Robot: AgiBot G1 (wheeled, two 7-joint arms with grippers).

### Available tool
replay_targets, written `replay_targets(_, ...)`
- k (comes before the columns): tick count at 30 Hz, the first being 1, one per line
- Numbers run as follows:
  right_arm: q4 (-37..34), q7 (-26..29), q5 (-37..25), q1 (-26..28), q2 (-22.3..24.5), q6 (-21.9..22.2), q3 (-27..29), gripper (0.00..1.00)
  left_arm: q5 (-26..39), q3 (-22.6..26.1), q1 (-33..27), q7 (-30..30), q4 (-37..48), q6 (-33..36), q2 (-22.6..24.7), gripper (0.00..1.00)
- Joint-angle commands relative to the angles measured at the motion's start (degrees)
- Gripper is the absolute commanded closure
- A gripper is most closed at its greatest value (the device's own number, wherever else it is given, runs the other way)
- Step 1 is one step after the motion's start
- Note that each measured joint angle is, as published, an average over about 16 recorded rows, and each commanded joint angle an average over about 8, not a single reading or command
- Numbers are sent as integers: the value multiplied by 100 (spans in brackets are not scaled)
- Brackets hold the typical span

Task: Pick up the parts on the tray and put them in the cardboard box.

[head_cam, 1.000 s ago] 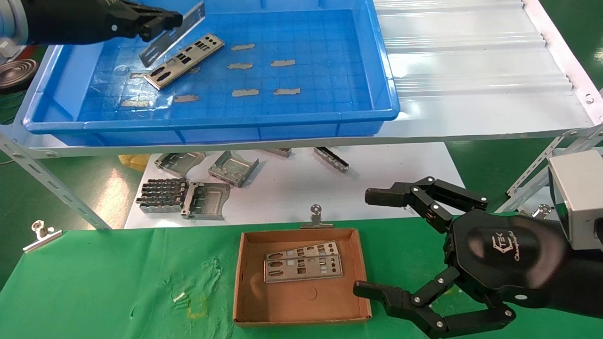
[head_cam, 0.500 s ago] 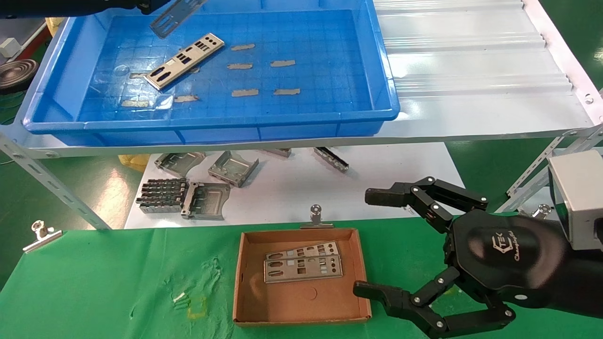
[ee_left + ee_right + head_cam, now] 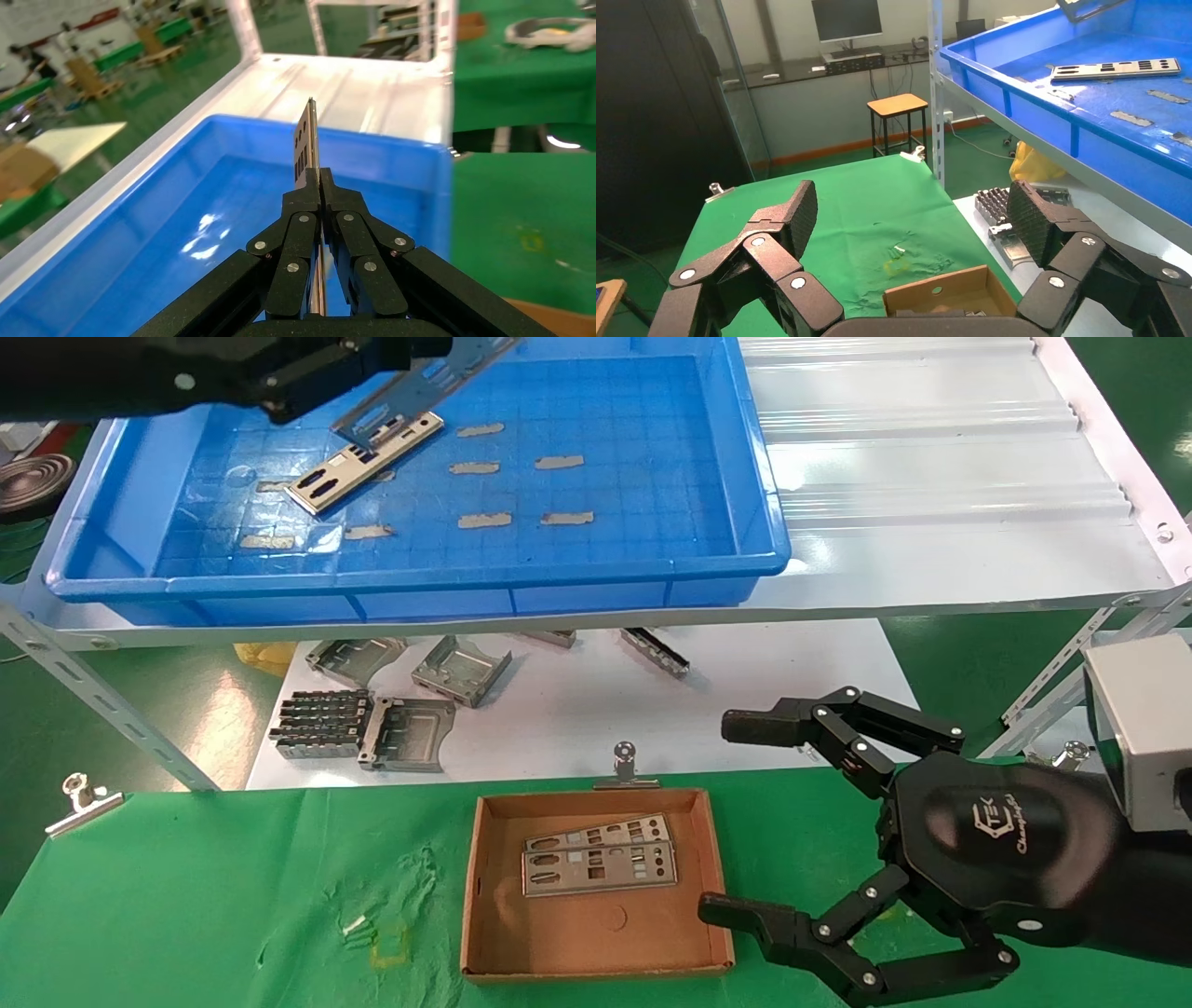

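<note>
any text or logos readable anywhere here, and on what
"TEK": beside a hexagon logo on the back of the right end effector, parked open over the green cloth beside the cardboard box.
A cursive word under it, too blurred to read for certain.
Nothing readable on the plate that the left end effector grips, or on the blue tray.

Only one piece of writing can be made out. In the lower right of the head view, the black housing of the right hand [image 3: 810, 822] carries a pale printed mark: a small angular emblem with the letters "TEK" beside it, and under that a slanted script word that looks like "Changingtek" (its middle letters are too fine to be sure of). Nothing legible shows on the tray [image 3: 419, 575], the cardboard box [image 3: 475, 887] or the parts [image 3: 596, 868]. Neither wrist view shows any readable text.
</note>
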Motion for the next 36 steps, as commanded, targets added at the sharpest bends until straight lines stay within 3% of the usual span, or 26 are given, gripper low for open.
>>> replay_targets(1, 0, 0, 0, 0, 0, 0, 0, 0, -78, -43, 91, 6, -146, 162, -63, 100)
replay_targets(12, 0, 0, 0, 0, 0, 0, 0, 0, -882, -127, 1282, -911, -2699, 52, -783, 100)
replay_targets(24, 0, 0, 0, 0, 0, 0, 0, 0, -1189, -262, 2490, -2234, -5484, -731, -1543, 100)
replay_targets(29, 0, 0, 0, 0, 0, 0, 0, 0, -1138, -228, 2876, -2614, -6123, -1064, -1680, 100)
replay_targets(36, 0, 0, 0, 0, 0, 0, 0, 0, -912, -39, 3331, -2562, -6289, -1242, -1586, 100)
